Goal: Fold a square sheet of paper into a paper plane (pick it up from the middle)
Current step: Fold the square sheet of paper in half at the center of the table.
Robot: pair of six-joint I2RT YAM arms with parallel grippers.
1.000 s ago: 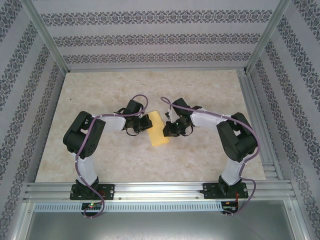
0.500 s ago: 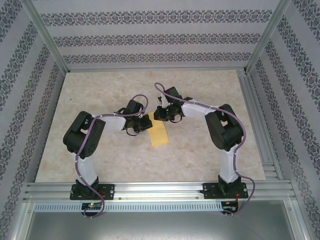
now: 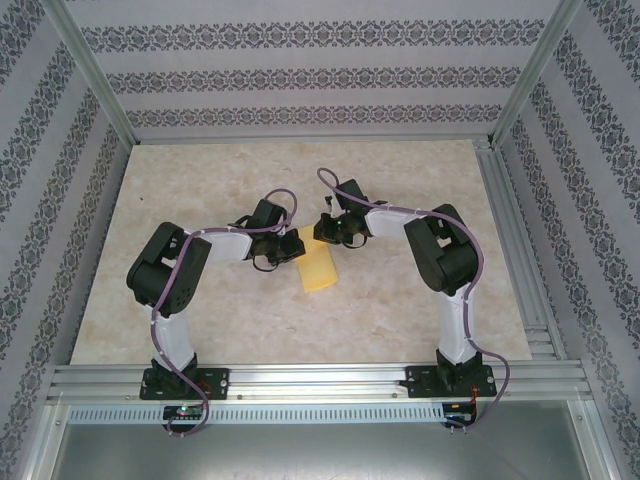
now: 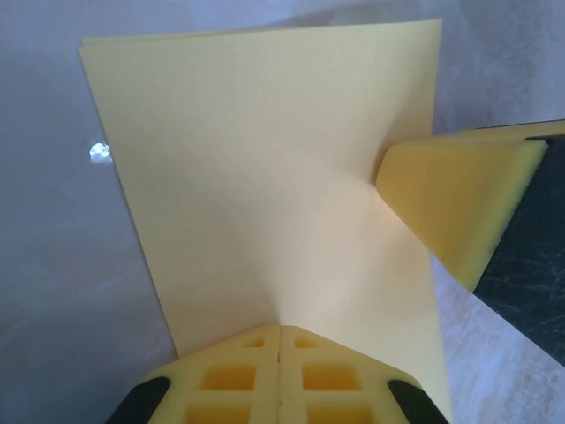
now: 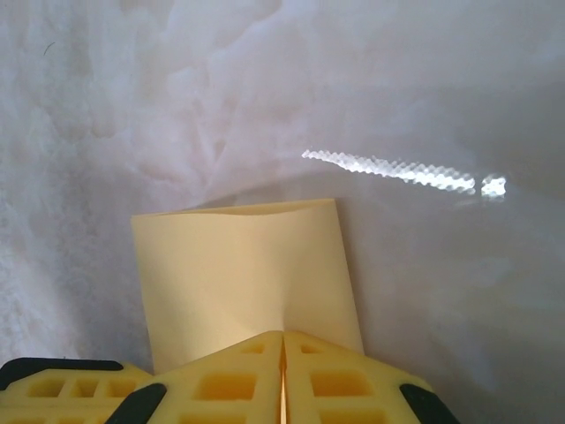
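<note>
Paper sheet point(image 3: 318, 268) is sitting near the middle of the worktop point(image 3: 400, 180), between the 2 arms, and both of them are gripping it. The left fingers point(image 4: 238, 380) are pressing tight together on the face of the sheet, in from its edges, with the paper fanning out from the seam between them. The right fingers point(image 5: 335, 384) are likewise clenching on the face of the sheet, and in the left wrist view 1 of their pads is biting in from the side, just beside the left grip.

Pinching 2 spots on its face this way is probably giving the arms control of the paper, so that 1 can be anchoring the sheet while the other is steering a flap over for the next crease. That is a judgement only.

The sheet is showing as plain pale yellow and rectangular rather than square, with a thin second layer peeking along its far edge, which suggests it is already doubled over once. Its surface is bowing gently where the fingers are squeezing it, and no pointed nose is forming yet. It is not resting fully flat on the worktop.
</note>
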